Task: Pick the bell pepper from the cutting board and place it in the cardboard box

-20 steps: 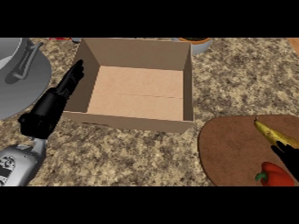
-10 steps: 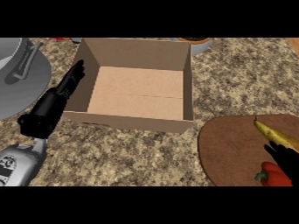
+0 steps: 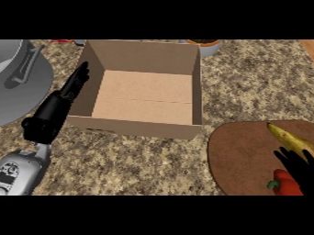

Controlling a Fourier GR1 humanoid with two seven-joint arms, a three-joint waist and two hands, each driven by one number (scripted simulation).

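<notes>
A red bell pepper [image 3: 285,183] with a green stem lies at the near edge of the round brown cutting board [image 3: 244,156] at the lower right. My right hand [image 3: 311,174] comes in from the bottom right corner and covers the pepper's right side, fingers stretched forward over it toward a yellow banana [image 3: 292,141]. The open cardboard box [image 3: 142,98] stands at the centre, nothing inside. My left hand [image 3: 58,108] rests open along the box's left wall, fingers pointing away from me.
A large grey pot lid or pan [image 3: 10,82] lies at the left edge. A small bowl [image 3: 204,43] shows behind the box's far right corner. Speckled granite counter [image 3: 132,160] lies between box and board.
My right hand has slid slightly left, staying over the pepper. The left hand and box have not moved.
</notes>
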